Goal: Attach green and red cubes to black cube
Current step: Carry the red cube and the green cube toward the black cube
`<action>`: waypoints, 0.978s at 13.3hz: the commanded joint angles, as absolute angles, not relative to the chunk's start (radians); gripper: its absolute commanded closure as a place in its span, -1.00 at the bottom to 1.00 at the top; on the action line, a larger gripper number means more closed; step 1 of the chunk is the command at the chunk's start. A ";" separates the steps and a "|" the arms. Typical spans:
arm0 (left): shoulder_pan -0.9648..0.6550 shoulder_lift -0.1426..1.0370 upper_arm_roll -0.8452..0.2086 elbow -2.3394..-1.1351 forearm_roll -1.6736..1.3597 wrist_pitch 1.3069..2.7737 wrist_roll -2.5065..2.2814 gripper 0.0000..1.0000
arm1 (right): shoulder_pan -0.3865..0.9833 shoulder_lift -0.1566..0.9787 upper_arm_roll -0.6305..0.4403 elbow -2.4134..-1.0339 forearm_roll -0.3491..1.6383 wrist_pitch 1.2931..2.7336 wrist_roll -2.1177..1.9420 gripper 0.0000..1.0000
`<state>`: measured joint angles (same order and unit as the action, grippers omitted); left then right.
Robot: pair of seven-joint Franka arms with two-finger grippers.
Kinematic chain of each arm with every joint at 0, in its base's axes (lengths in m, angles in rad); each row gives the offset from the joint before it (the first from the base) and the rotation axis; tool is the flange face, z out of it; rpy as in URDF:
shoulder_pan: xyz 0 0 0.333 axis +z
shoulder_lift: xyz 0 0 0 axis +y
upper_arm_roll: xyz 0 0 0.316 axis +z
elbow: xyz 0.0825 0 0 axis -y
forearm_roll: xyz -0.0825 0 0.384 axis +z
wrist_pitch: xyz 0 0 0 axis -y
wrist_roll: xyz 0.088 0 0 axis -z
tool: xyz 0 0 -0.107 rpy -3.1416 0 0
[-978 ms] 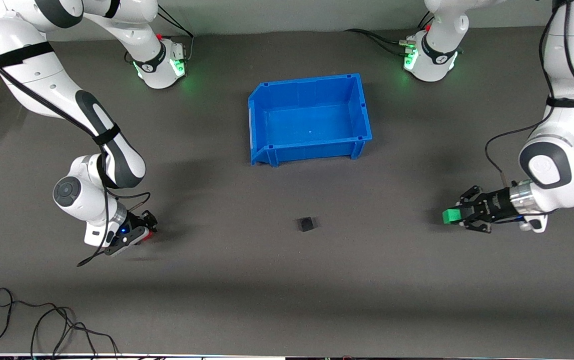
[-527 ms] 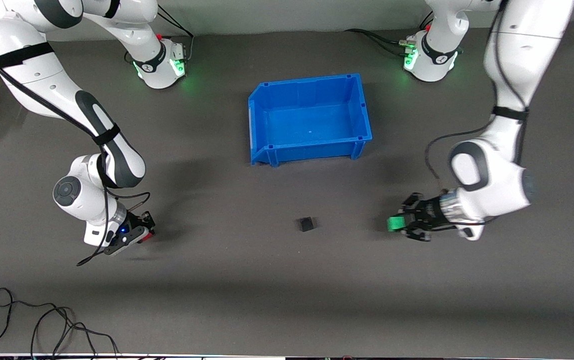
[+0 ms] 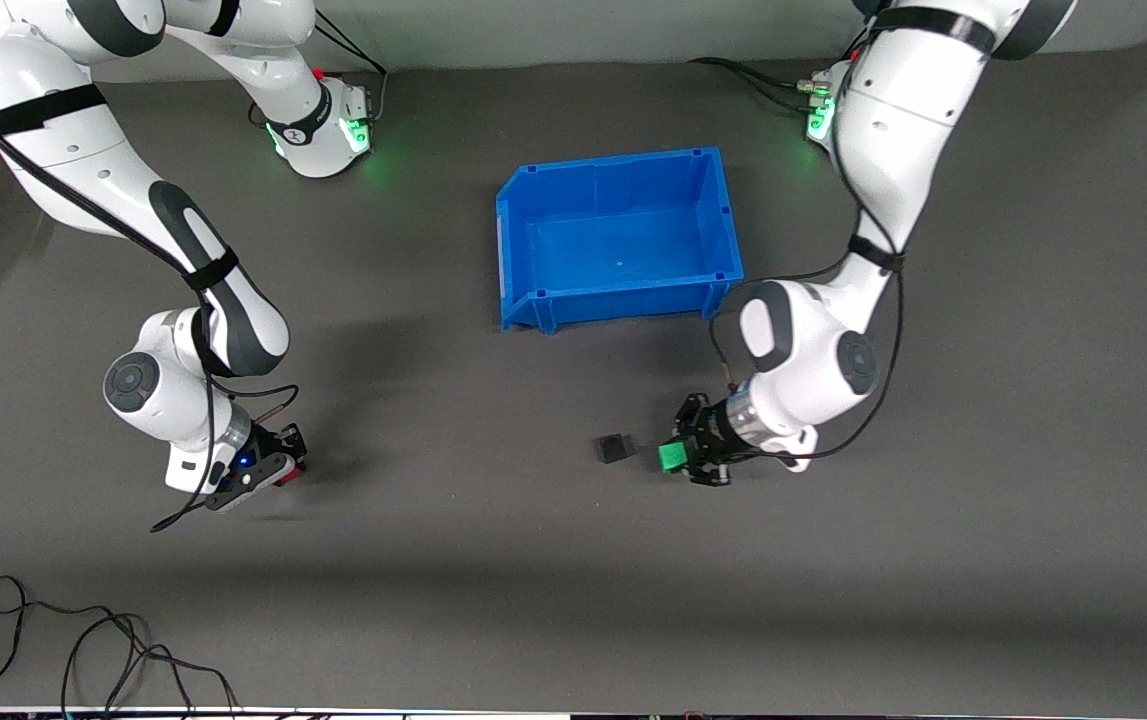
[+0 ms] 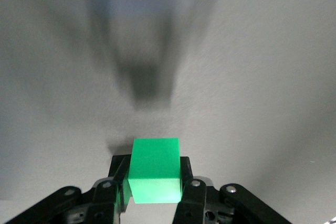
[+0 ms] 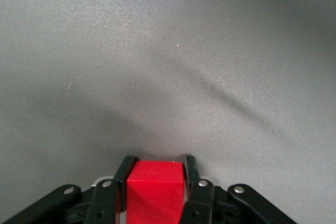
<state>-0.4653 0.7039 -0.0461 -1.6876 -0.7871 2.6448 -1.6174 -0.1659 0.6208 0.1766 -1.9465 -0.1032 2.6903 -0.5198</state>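
The black cube (image 3: 613,448) sits on the grey table, nearer the front camera than the blue bin. My left gripper (image 3: 675,456) is shut on the green cube (image 3: 671,457), just beside the black cube toward the left arm's end with a small gap. In the left wrist view the green cube (image 4: 155,170) sits between the fingers and a shadow shows blurred ahead. My right gripper (image 3: 285,472) is shut on the red cube (image 3: 290,476) low over the table at the right arm's end. The red cube (image 5: 155,191) fills the jaws in the right wrist view.
The blue bin (image 3: 533,210) stands open and empty at the table's middle, farther from the front camera than the black cube. A loose black cable (image 3: 83,640) lies by the table's near edge at the right arm's end.
My left gripper has swept with the green cube from the left arm's end of the table to just beside the black cube. The right arm has barely moved.
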 commanded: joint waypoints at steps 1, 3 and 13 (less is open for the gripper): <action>-0.532 0.741 -0.026 -1.660 -0.793 2.697 -1.710 0.73 | -0.187 0.621 0.176 -1.951 -0.110 2.706 -0.515 1.00; -0.546 0.746 -0.025 -1.663 -0.792 2.698 -1.749 0.73 | -0.189 0.618 0.176 -1.951 -0.077 2.706 -0.496 1.00; -0.606 0.756 -0.025 -1.660 -0.713 2.697 -1.726 0.73 | -0.039 0.604 0.178 -1.944 0.081 2.691 0.199 1.00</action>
